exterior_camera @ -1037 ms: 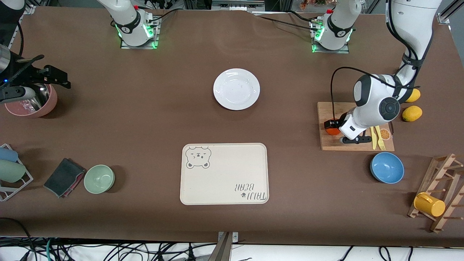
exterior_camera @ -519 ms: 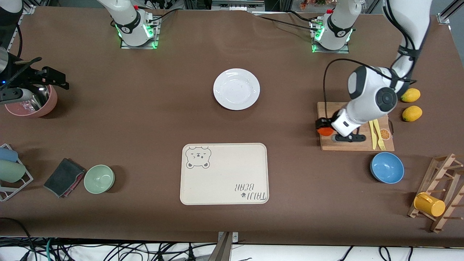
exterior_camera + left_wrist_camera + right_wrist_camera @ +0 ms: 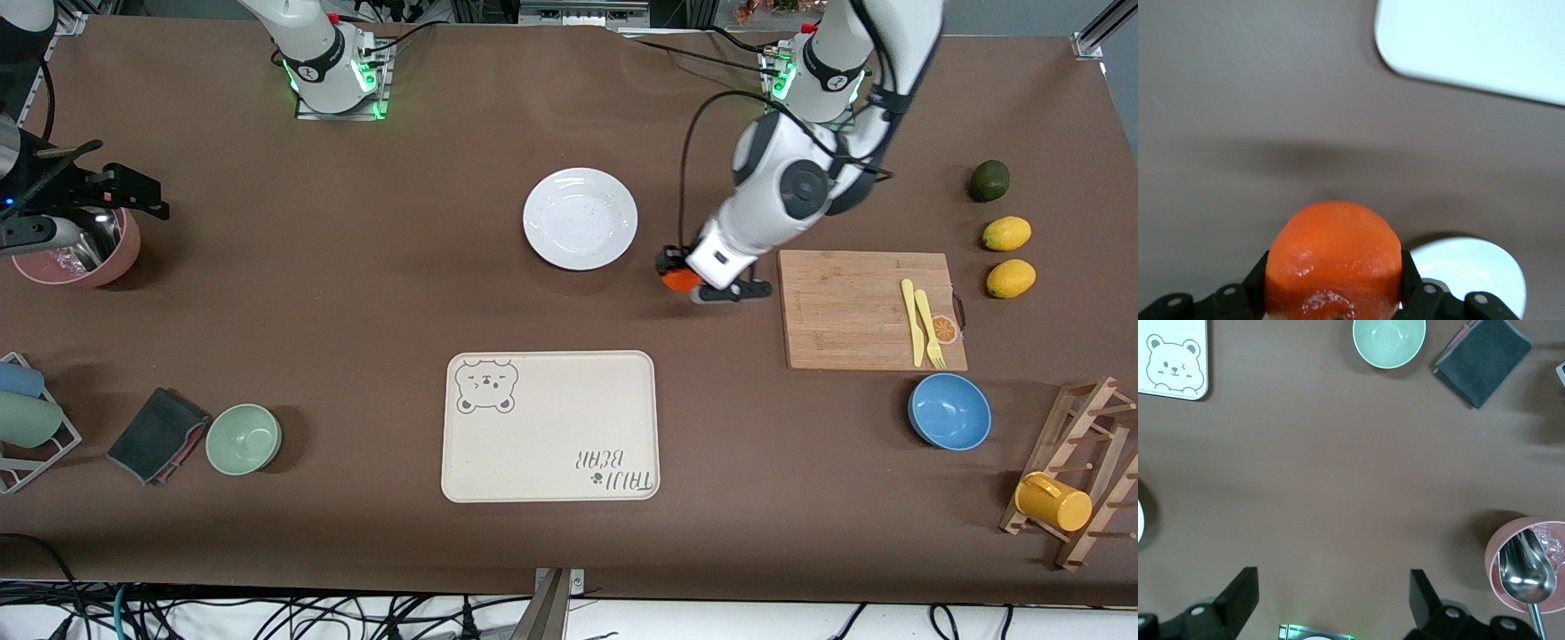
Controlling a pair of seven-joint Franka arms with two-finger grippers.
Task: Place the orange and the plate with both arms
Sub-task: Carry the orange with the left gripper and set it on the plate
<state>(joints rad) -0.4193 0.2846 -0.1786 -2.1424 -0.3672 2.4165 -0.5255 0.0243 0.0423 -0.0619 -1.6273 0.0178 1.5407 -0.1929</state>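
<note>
The left gripper is clamped on the orange, its fingers pressing the fruit from both sides, and holds it above the bare desk just beside the plate, between the plate and the cutting board. The plate lies flat, farther from the front camera than the bear tray. The right gripper waits with jaws wide apart and empty, over the pink bowl at the right arm's end, well apart from the plate.
</note>
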